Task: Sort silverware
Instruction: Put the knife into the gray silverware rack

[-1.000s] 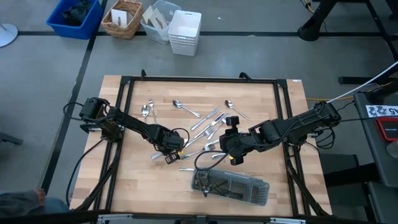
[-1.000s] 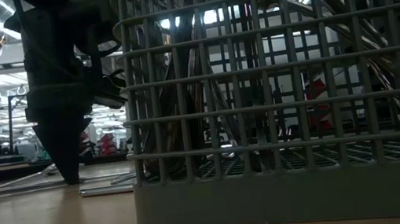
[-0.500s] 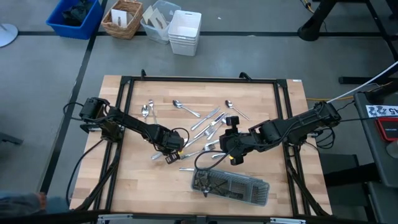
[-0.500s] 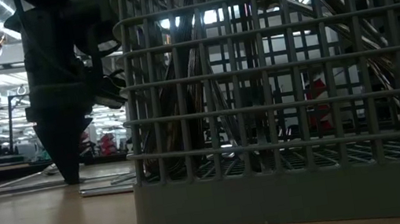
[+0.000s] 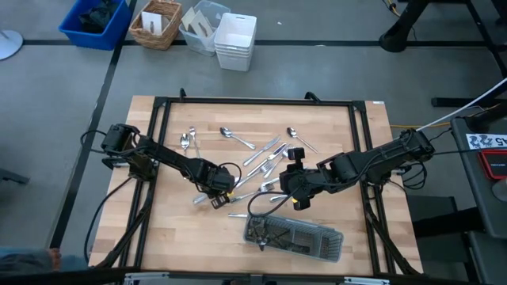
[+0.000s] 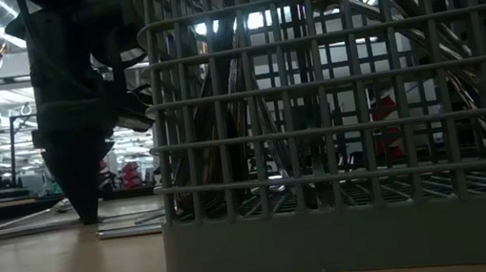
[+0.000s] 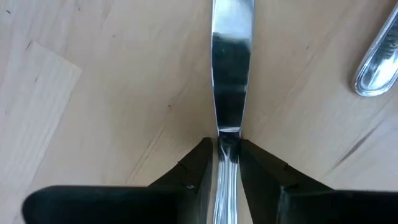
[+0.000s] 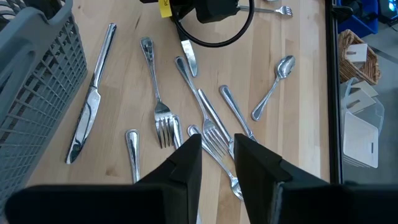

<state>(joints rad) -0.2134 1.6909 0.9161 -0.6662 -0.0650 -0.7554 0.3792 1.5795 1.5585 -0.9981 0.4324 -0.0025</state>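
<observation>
The silverware (image 5: 261,158) lies scattered over the middle of the wooden table: forks, spoons and knives. My left gripper (image 5: 215,195) points straight down, its tips at the table (image 6: 88,213). It stands narrowly open around a knife (image 7: 229,74) that lies flat on the wood. Its fingers are close on either side of the spot where blade meets handle. My right gripper (image 5: 297,199) hangs raised over the forks (image 8: 163,127), open with nothing between its fingers (image 8: 217,168). The grey mesh tray (image 5: 293,237) holds several pieces. My left gripper's fingers (image 7: 200,168) stand astride the knife's neck (image 7: 227,138), coming from above and lying across the knife. Whether they touch it, I cannot tell. The knife lies flat on the table, its blade (image 8: 188,59) reaching out past the fingers.
The tray (image 6: 361,215) stands near the table's front edge, right of my left gripper. A black frame (image 5: 253,101) runs around the tabletop. Bins and baskets (image 5: 198,28) stand on the floor beyond the far edge. Bare wood shows at the front left (image 5: 174,237).
</observation>
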